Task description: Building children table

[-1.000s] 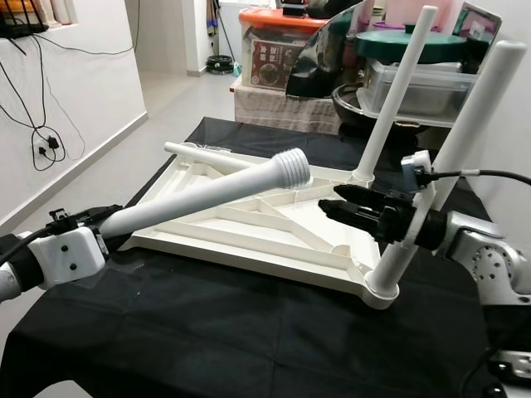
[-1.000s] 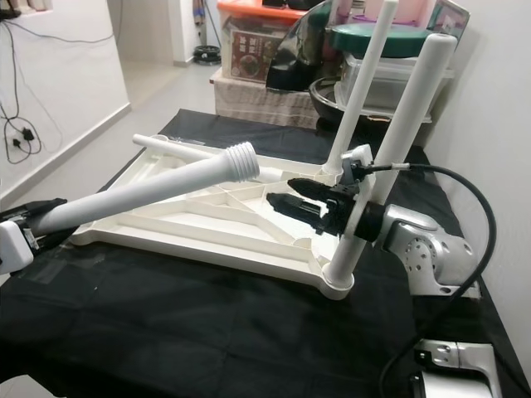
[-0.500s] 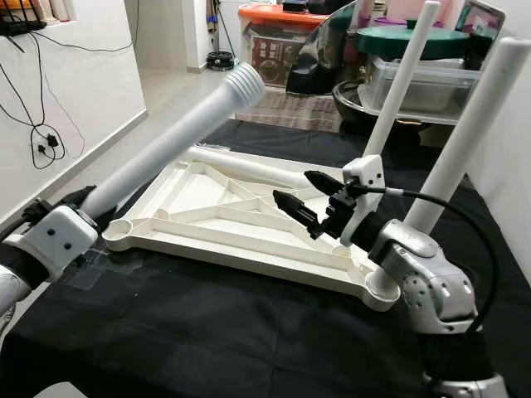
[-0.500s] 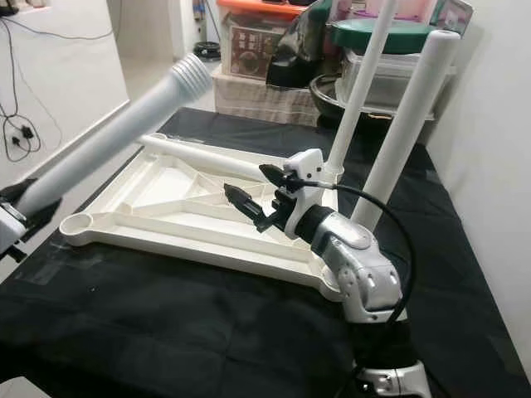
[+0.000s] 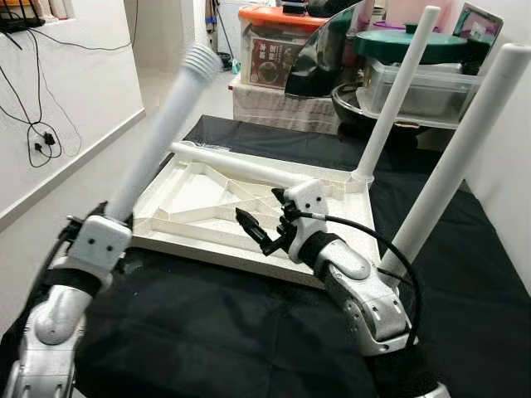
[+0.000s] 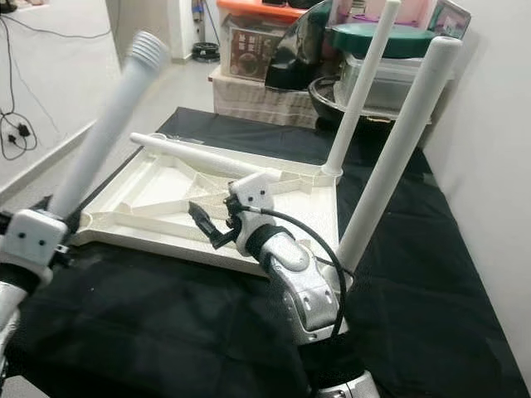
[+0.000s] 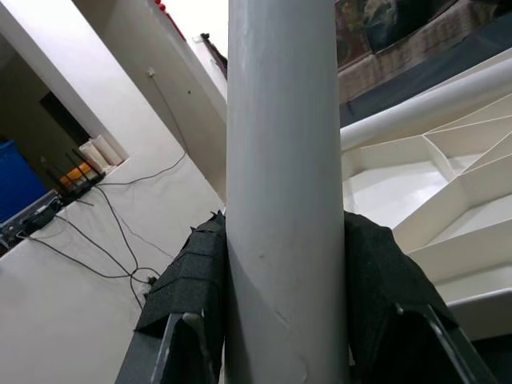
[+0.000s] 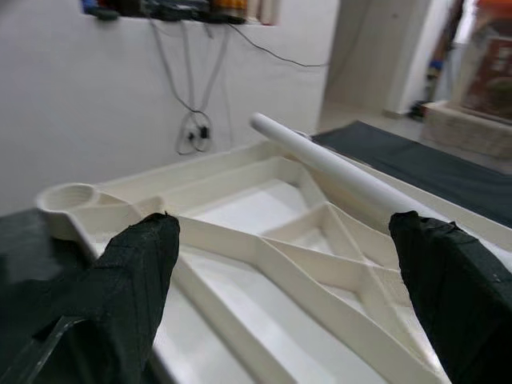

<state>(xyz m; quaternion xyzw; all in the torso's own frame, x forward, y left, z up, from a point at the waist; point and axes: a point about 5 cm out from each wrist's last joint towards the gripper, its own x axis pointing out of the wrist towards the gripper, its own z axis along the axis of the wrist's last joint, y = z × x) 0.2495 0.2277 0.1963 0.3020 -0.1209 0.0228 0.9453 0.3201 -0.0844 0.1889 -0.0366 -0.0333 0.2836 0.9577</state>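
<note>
An upside-down white table top [image 5: 207,195] with a ribbed underside lies on a black-covered table [image 5: 207,332]. Two white legs stand in its right corners, one far [image 5: 394,91] and one near [image 5: 460,157]. A third leg [image 5: 241,166] lies loose along its far edge. My left gripper [image 5: 104,228] is shut on a fourth leg [image 5: 162,133], held steeply tilted with its threaded end up, over the near left corner. My right gripper [image 5: 257,206] hangs open just above the ribs. An empty round socket [image 8: 68,200] sits at a corner in the right wrist view.
Behind the table stand stacked storage boxes [image 5: 278,50] with an orange lid and a clear bin [image 5: 415,83] under a green lid. A white wall [image 5: 514,166] runs close along the right. Floor and a wall with hanging cables [image 5: 41,124] lie to the left.
My left arm has swung its leg from lying low across the table top to steeply upright. My right gripper has moved left, from beside the near standing leg to the middle of the top.
</note>
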